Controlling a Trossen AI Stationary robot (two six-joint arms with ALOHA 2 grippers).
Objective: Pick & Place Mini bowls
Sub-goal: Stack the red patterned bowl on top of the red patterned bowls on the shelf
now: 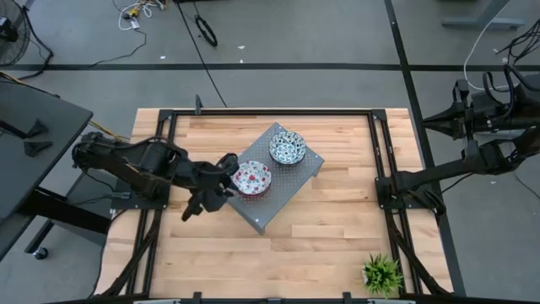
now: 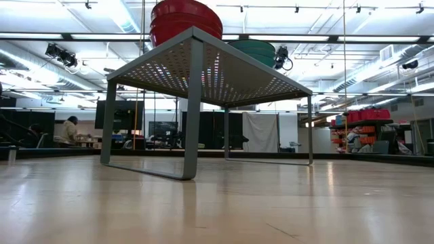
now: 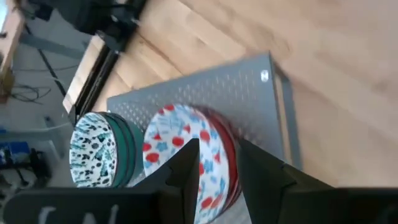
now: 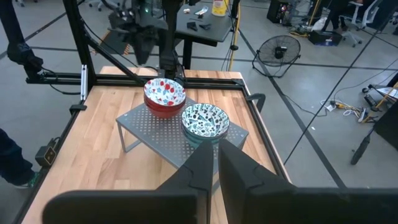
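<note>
The left gripper (image 1: 226,179) sits at the left edge of the grey perforated stand (image 1: 291,187), right against the red-patterned bowls (image 1: 251,178). Its own wrist view shows the two dark fingers (image 3: 186,177) parted, straddling the rim of the top red-patterned bowl, one finger inside and one outside; whether they press on it cannot be told. The right gripper (image 4: 216,165) is held well off the table's right side, its fingers close together with only a thin slit between them, holding nothing.

The high view shows only the two top bowls, while the low view reveals that each is a stack: the red stack (image 2: 186,19) and the teal stack (image 2: 252,51) stand side by side on the stand's top, red and green outside walls showing. From the right wrist view the teal-patterned bowls (image 4: 205,121) are nearer that camera and the red ones (image 4: 165,96) farther, just beside each other, with the left arm reaching in behind them.

The stand is thin sheet metal punched with small holes, on bent flat legs, set at an angle in the middle of the pale wooden table (image 1: 337,245). The bowl insides are glossy white with speckled floral prints. A small green potted plant (image 1: 381,274) stands at the table's near right corner.
</note>
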